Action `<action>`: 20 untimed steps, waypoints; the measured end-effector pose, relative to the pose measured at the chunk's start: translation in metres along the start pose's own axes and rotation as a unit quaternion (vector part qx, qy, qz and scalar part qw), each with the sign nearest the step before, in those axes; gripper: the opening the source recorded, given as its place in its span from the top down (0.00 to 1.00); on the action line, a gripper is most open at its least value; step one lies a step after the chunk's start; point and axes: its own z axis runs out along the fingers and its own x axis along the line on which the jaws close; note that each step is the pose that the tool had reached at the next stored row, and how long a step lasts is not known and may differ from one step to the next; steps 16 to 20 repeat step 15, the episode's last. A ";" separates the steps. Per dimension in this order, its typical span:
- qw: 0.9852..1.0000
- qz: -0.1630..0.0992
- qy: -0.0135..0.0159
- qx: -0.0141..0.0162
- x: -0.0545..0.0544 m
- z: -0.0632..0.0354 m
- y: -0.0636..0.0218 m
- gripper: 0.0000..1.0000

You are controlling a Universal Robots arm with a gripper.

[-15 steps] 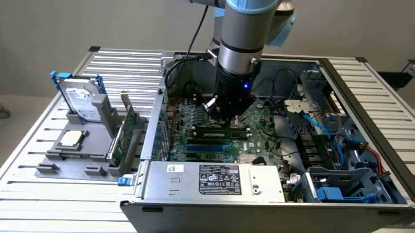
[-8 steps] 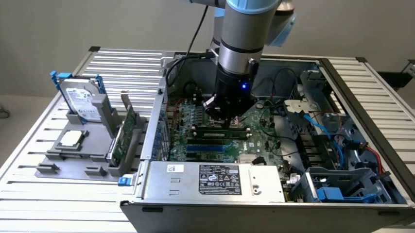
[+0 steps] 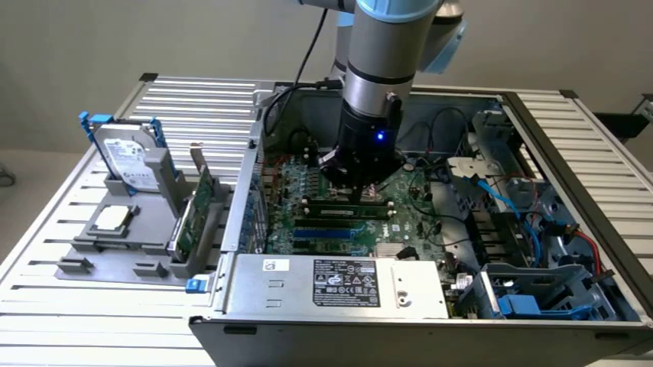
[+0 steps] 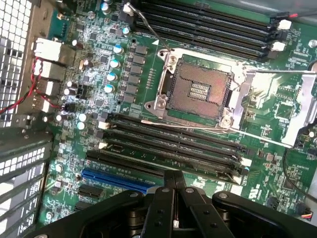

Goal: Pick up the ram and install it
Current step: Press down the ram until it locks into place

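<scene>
- Hanging down into the open computer case, the arm holds its gripper low over the motherboard, near the middle of the board in the exterior view.
- The gripper's two fingers are pressed together with no gap; in the wrist view the gripper shows its dark tips meeting, with nothing clamped between them.
- The ram shows in the exterior view as a long, narrow green strip with a row of black chips. It lies along the black memory slots just beneath the fingertips.
- Whether the fingertips touch the ram's upper edge, and whether the ram is fully seated in its slot, cannot be told.
- In the wrist view a bank of parallel memory slots runs just beyond the fingertips, with the open CPU socket past it and a second bank of slots on the socket's far side.
- A blue expansion slot lies beside the gripper body.
- Outside the case, toward the exterior view's left, a grey holder on the slatted table carries an upright hard drive, a flat processor chip and a taller green expansion card standing on edge.
- The power supply fills the near side of the case.
</scene>
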 end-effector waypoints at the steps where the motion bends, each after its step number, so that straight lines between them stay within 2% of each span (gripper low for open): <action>1: 1.000 0.008 0.000 0.000 0.000 0.0000 0.0000 0.89; 5: 0.999 0.038 0.000 -0.001 0.000 0.0000 0.0000 0.89; 10: 0.997 0.073 0.000 -0.002 0.000 0.0000 0.0000 0.89; 20: 0.997 0.073 0.000 -0.002 0.000 0.0000 0.0000 0.89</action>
